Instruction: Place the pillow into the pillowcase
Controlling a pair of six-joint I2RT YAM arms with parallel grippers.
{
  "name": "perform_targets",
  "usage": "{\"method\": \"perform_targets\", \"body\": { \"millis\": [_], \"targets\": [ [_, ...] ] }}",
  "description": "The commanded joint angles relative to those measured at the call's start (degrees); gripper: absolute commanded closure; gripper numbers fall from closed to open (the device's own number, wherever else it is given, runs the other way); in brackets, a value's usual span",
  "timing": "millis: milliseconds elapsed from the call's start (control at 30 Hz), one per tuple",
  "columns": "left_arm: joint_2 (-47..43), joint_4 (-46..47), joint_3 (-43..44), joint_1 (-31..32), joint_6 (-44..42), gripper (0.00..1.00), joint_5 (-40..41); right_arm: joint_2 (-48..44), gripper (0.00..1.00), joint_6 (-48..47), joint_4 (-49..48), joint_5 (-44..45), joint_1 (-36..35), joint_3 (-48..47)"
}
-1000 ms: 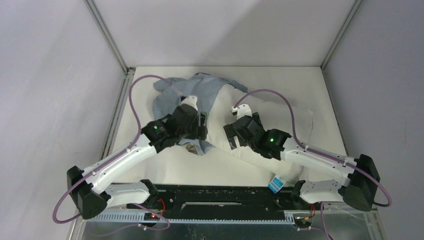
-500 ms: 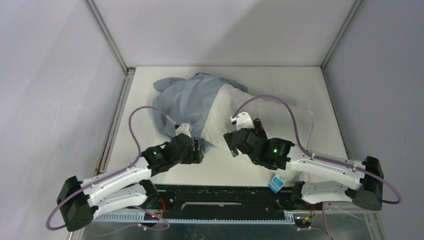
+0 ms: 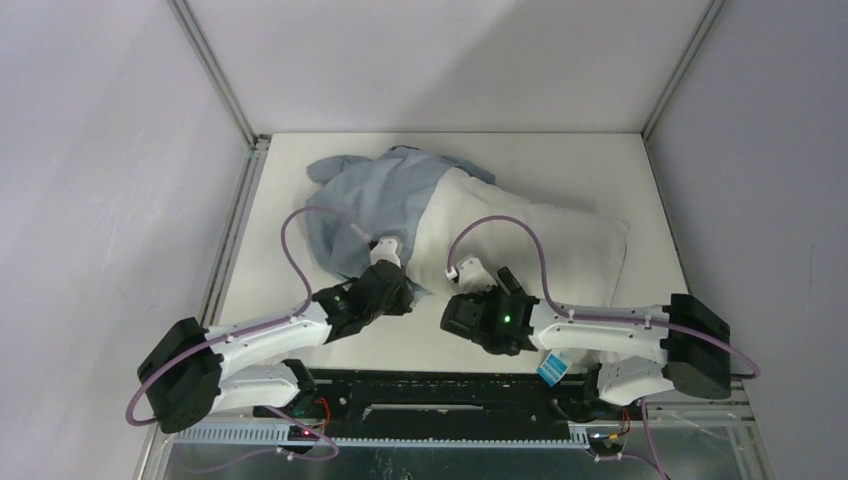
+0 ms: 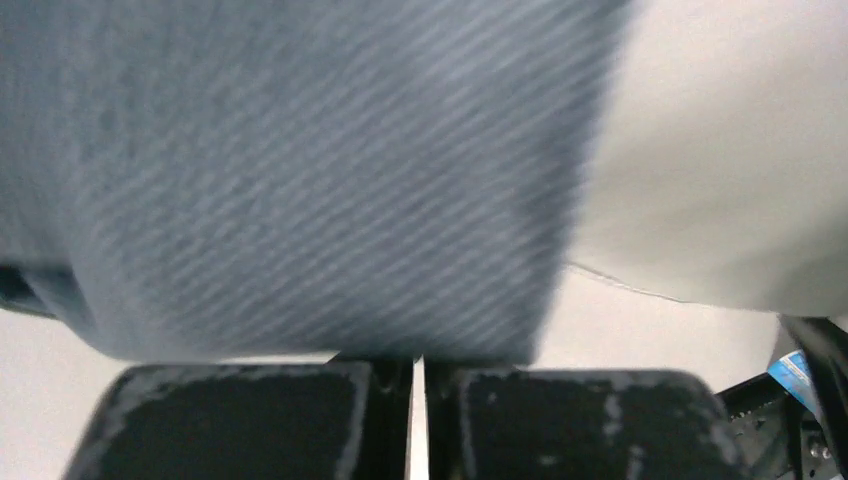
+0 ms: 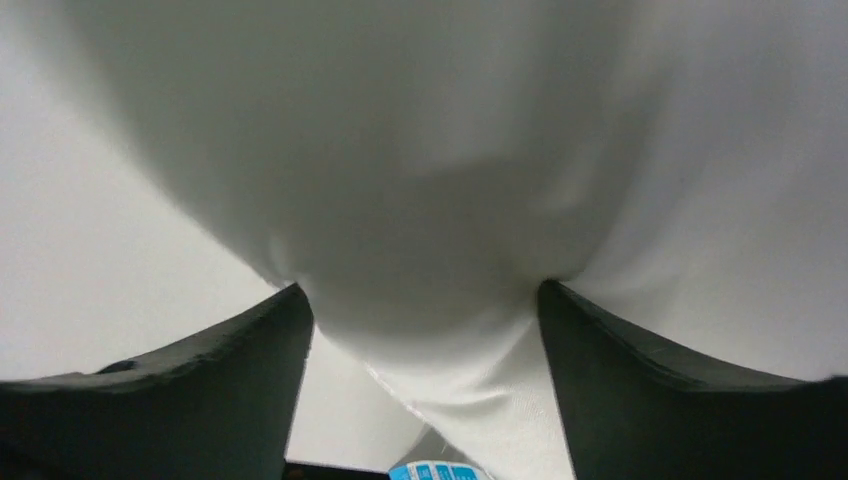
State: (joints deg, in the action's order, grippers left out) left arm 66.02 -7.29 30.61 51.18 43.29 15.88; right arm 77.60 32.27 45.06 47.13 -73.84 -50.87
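On the white table [image 3: 600,165], found the pillow [image 3: 545,250] lying aslant, right end bare, far-left end tucked inside the pillowcase [image 3: 365,200]. Noted the pillowcase bunched and wrinkled toward the far-left corner, covering roughly the left third of the pillow. Recorded the left gripper [image 4: 418,365] at the near edge of the pillowcase, narrowed to a thin slit, with the blue-grey hem meeting the fingertips; logged as pinching that hem. Recorded the right gripper [image 5: 420,295] at the near side of the pillow, just right of the pillowcase mouth, spread wide, with a bulge of off-white pillow cloth filling the gap and touching both fingers [image 5: 640,400]. Could not confirm any squeeze on that bulge from the blurred wrist view. Observed the two grippers near each other but apart.
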Motion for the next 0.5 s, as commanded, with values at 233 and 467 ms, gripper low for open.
{"method": "perform_targets", "body": {
  "millis": [233,467],
  "targets": [
    [0.0,-26.9,49.2,-0.2,-28.6,1.00,-13.2,-1.3,1.00,-12.5,3.3,-24.4,10.7,-33.2],
    [6.9,-35.5,74.8,-2.3,-29.7,1.00,-23.7,2.3,1.00,-8.5,6.3,-43.5,15.8,-53.2]
  ]
}}
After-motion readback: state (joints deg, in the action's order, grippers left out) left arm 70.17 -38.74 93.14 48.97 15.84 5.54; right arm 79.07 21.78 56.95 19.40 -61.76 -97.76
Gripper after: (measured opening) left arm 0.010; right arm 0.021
